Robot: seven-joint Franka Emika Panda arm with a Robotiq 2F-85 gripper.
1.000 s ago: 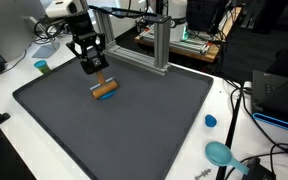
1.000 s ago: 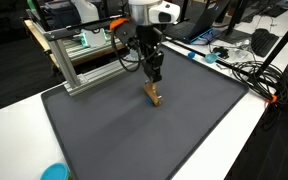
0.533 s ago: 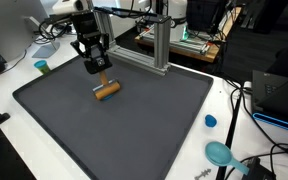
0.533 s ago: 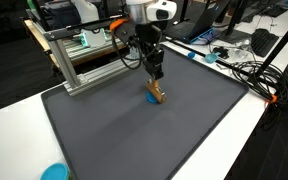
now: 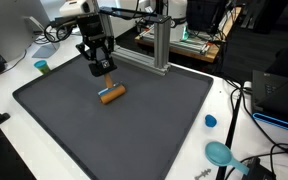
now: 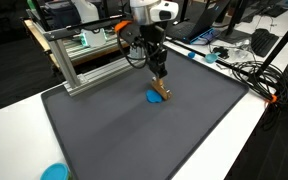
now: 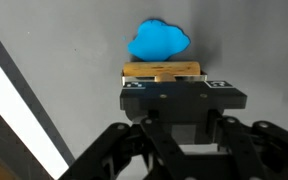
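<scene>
My gripper (image 5: 103, 72) hangs over the dark grey mat (image 5: 134, 135) near its far side and is shut on a short wooden tool (image 5: 111, 95) with a blue piece beside it. The tool's lower end rests on or just above the mat. In the other exterior view the gripper (image 6: 158, 72) stands straight above the tool (image 6: 160, 96). In the wrist view the gripper (image 7: 174, 84) clasps the wooden bar (image 7: 162, 71), and the blue piece (image 7: 159, 40) shows beyond it.
An aluminium frame (image 5: 160, 45) stands on the mat's far edge, also in an exterior view (image 6: 84, 62). A small blue cup (image 5: 41, 67), a blue lid (image 5: 211, 121) and a teal scoop (image 5: 221, 153) lie on the white table. Cables run along one side (image 6: 246, 72).
The gripper has moved sideways along the mat with the wooden tool in it, a short way further from where it was one second ago. The grip has not changed.
</scene>
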